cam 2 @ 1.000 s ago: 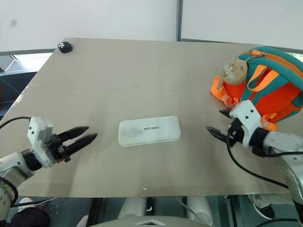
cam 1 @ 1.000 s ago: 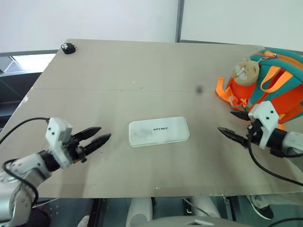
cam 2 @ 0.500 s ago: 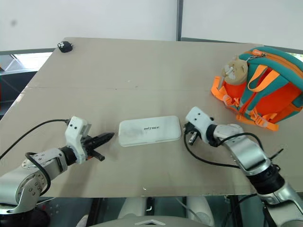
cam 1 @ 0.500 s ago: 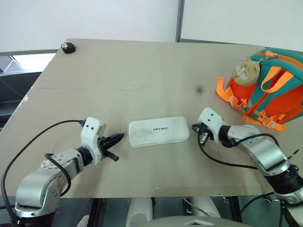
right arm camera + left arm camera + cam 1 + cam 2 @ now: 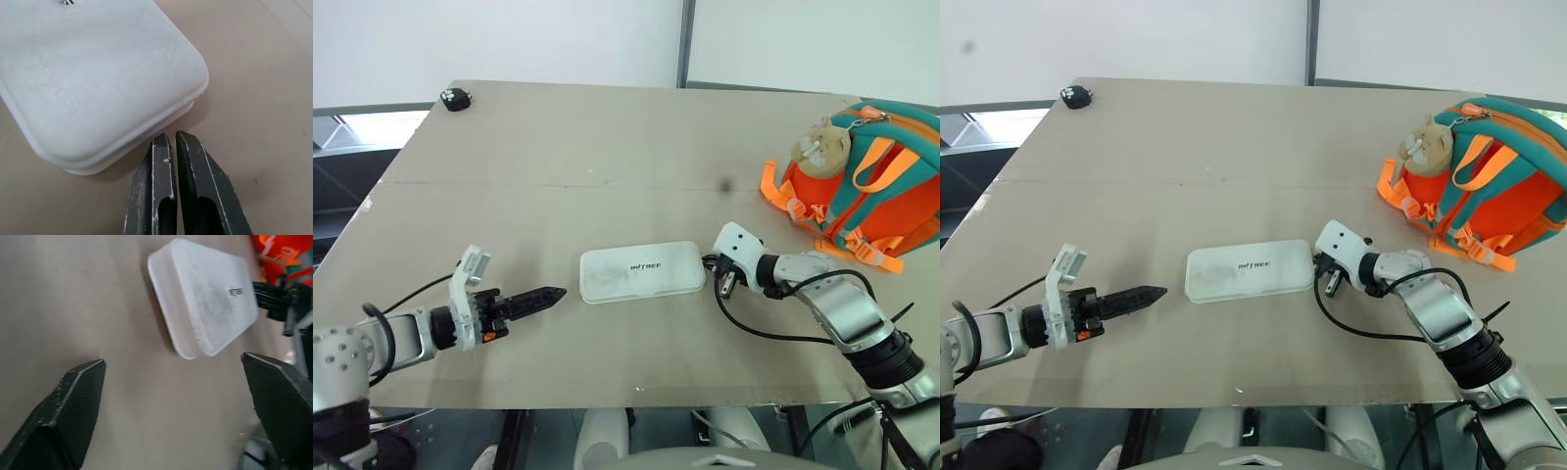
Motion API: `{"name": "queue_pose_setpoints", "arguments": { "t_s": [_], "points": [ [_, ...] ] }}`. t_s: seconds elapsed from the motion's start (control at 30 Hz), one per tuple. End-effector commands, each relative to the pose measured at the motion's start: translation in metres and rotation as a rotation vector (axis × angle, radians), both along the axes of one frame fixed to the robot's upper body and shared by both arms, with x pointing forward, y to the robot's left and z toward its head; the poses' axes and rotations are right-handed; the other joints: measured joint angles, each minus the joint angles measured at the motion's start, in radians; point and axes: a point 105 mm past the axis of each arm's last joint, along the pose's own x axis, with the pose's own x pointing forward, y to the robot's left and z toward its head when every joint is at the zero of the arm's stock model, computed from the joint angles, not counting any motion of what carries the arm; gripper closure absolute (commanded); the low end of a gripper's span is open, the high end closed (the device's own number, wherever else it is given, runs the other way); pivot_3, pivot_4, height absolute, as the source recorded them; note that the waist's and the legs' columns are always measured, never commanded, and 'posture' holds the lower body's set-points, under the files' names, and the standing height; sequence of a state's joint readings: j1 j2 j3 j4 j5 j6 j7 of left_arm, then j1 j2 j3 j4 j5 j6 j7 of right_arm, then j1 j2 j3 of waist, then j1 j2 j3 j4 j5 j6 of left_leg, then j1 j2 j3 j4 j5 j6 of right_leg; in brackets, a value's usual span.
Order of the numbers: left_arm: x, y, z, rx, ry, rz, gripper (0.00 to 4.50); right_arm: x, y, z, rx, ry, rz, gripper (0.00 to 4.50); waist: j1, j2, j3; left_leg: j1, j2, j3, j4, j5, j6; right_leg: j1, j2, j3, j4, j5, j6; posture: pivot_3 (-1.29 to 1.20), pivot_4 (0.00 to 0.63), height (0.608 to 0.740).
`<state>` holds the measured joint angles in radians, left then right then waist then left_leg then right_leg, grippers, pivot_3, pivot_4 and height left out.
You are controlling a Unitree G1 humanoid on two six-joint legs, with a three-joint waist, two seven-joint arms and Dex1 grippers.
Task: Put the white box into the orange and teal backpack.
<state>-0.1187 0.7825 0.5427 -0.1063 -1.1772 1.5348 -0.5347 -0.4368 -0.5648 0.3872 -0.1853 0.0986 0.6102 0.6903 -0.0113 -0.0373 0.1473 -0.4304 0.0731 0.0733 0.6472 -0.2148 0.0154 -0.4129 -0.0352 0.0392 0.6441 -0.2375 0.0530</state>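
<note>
The white box [image 5: 641, 272] lies flat mid-table, dark lettering on its lid. My right gripper [image 5: 168, 139] is shut and empty, its tips at the table right at the box's right end [image 5: 708, 262]; whether they touch its rim I cannot tell. My left gripper [image 5: 553, 293] hovers low a short way left of the box, pointing at it. In the left wrist view its fingers [image 5: 78, 396] stand wide apart with the box [image 5: 205, 293] ahead of them. The orange and teal backpack [image 5: 876, 191] rests at the table's right edge, a beige plush charm [image 5: 820, 145] on it.
A small black object [image 5: 455, 98] sits at the far left corner of the table [image 5: 607, 147]. Cables trail from both wrists back along the arms. Bare tabletop separates the box from the backpack.
The right gripper swung from beside the backpack to the box's right end and shut. The left gripper rolled, sank a little, closed briefly, and now stands open.
</note>
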Motion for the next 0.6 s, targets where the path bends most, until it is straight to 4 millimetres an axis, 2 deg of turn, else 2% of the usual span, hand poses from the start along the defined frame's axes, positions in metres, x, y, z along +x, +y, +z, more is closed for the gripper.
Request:
{"name": "queue_pose_setpoints", "arguments": {
  "t_s": [0.03,0.2,0.33,0.47,0.5,0.53,0.6],
  "points": [
    [0.005,-0.009,-0.001,-0.041,0.041,-0.017,0.06,0.001,0.008,0.011,0.007,-0.045,0.035,4.5,-0.001,0.0,0.0,0.0,0.0,0.0,0.0,0.0,0.0,0.0,0.0,0.0,0.0,0.0,0.0,0.0,0.15,0.74],
    [0.022,-0.024,-0.008,-0.077,0.066,-0.025,0.06,-0.001,0.022,0.005,0.003,-0.028,0.1,4.5,-0.002,-0.001,0.0,0.001,0.0,0.0,0.0,0.0,0.0,0.001,0.0,0.0,0.001,0.001,0.001,0.0,0.15,0.74],
    [0.028,-0.042,-0.008,-0.116,0.058,-0.083,0.06,-0.004,0.048,-0.003,0.008,0.014,0.203,4.5,-0.006,-0.001,-0.001,0.002,0.0,0.0,0.001,0.0,0.0,0.001,0.001,0.001,0.002,0.001,0.0,0.0,0.15,0.74],
    [0.026,-0.046,-0.008,-0.142,0.055,-0.09,0.06,0.007,0.045,0.005,0.049,-0.01,0.151,4.5,-0.006,-0.002,-0.002,0.003,0.0,0.0,0.0,0.0,0.0,0.001,0.001,0.001,0.002,0.001,0.001,0.0,0.15,0.74],
    [0.026,-0.046,-0.009,-0.149,0.056,-0.087,0.56,0.009,0.041,0.006,0.057,-0.016,0.133,4.5,-0.005,-0.002,-0.002,0.002,0.0,0.0,0.0,0.0,0.0,0.001,0.001,0.001,0.002,0.001,0.001,0.0,0.15,0.74],
    [0.025,-0.045,-0.008,-0.154,0.055,-0.086,0.76,0.01,0.037,0.008,0.065,-0.019,0.122,4.5,-0.004,-0.002,-0.002,0.002,0.0,0.0,0.0,0.0,0.0,0.001,0.0,0.001,0.002,0.001,0.001,0.0,0.15,0.74],
    [0.024,-0.043,-0.007,-0.174,0.048,-0.073,1.58,0.009,0.029,0.012,0.094,-0.032,0.101,4.5,-0.002,-0.002,-0.002,0.001,0.0,0.0,0.0,0.0,0.0,0.0,0.0,0.001,0.002,0.001,0.001,0.0,0.15,0.74]
  ]
}}
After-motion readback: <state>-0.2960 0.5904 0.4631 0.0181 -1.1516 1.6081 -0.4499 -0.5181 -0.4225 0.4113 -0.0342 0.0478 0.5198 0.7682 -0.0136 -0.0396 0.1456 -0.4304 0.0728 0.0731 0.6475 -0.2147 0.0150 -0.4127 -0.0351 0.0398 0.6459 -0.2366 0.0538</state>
